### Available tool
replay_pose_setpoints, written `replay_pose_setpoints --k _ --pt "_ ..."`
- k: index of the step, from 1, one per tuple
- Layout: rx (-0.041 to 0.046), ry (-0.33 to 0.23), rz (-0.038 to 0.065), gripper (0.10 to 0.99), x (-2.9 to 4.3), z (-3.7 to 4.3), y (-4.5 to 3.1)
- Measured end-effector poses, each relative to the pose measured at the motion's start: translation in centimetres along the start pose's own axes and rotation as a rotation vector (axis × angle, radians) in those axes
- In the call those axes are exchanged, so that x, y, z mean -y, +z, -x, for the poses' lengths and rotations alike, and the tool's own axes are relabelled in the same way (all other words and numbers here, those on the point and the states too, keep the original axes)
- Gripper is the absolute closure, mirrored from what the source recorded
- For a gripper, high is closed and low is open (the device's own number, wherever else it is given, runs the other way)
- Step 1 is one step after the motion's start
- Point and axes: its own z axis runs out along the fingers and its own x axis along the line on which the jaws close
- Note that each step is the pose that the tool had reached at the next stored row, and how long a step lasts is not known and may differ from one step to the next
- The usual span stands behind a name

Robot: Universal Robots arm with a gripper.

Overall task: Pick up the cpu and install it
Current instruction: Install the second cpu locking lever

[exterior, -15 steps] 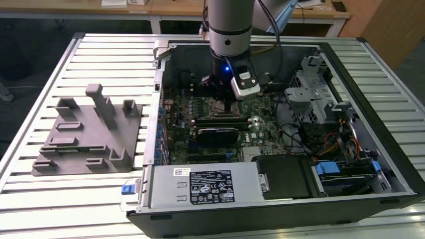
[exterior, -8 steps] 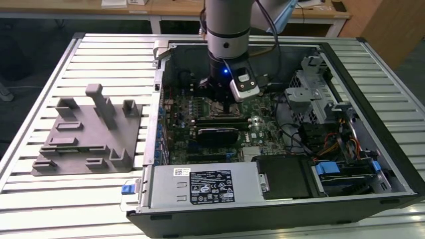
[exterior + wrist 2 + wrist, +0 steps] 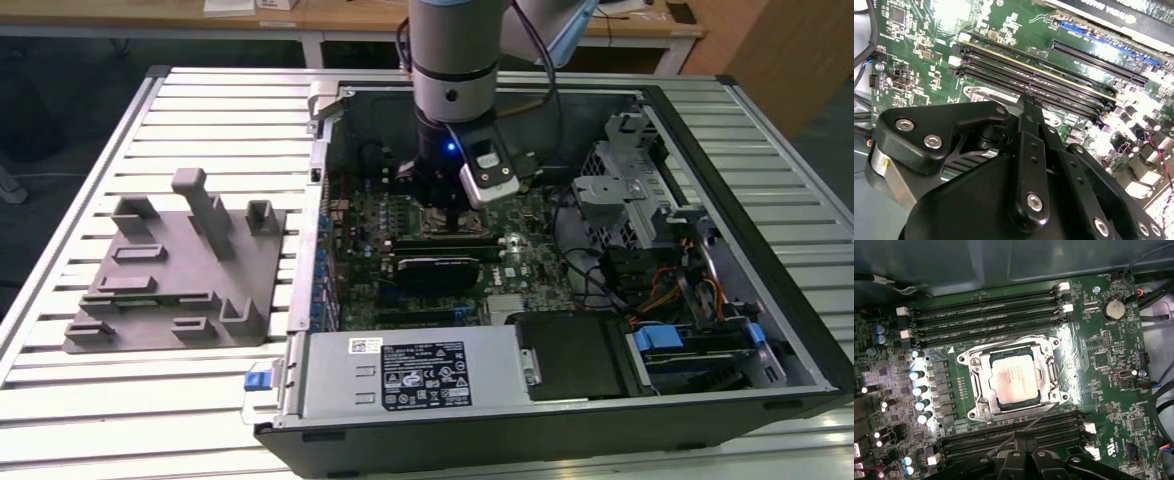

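**A:** so where's the cpu (image 3: 1015,380) right now?

**B:** sitting flat in the socket frame (image 3: 1013,381) in the middle of the motherboard (image 3: 1104,370). Silver top facing up, metal frame all round it. In the first wrist view it's got RAM slots (image 3: 989,315) on one side and another bank of slots on the other.

**A:** and the gripper?

**B:** the gripper (image 3: 1024,437) is just beside the socket, over the slots next to it, not touching the cpu. In both wrist views the fingers (image 3: 1030,107) are pressed together with nothing between them, so clenched and empty-handed.

**A:** what's the wider scene look like?

**B:** the case (image 3: 747,300) lies open on a slatted table (image 3: 80,200), and the arm (image 3: 454,60) comes straight down into it above the socket. Black card (image 3: 435,268) a bit nearer the camera than the socket, power supply (image 3: 407,372) nearer still at the case's front edge. Grey block (image 3: 174,270) with upright tabs sits outside the case, well apart from the socket, toward the exterior view's left.
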Motion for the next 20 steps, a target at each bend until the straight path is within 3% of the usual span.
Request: replay_pose_setpoints --k 3,9,13,20 --pt "-0.0006 -0.009 0.005 0.98 0.2 -0.16 0.07" --pt "-0.001 -0.012 0.005 0.98 0.22 -0.19 0.07" --pt "-0.0184 -0.023 0.005 0.98 0.22 -0.2 0.12" --pt "-0.0199 -0.03 0.006 0.98 0.22 -0.2 0.14"
